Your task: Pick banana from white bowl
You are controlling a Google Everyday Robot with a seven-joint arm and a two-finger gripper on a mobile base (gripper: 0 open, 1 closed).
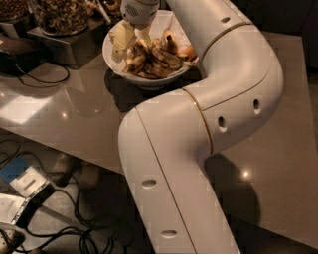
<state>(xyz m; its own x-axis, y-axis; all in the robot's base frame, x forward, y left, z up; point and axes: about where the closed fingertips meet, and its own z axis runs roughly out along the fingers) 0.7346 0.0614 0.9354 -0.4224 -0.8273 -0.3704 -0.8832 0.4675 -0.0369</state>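
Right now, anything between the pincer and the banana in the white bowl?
Nothing visible does. The pincer is down inside the white bowl, at the left edge of the banana pile. Only neighbouring bananas crowd the pick; the jar of nuts stands outside the bowl.

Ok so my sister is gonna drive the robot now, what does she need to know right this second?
Gripper: at the left side of the white bowl, down by the fruit. No banana is lifted.
Bananas: piled in the bowl, brown-spotted. I cannot single out the one to take.
The bowl stands on the table, with a jar of nuts to its left.
Done: the arm is at the bowl.
Left: grip one banana and lift it clear of the bowl.
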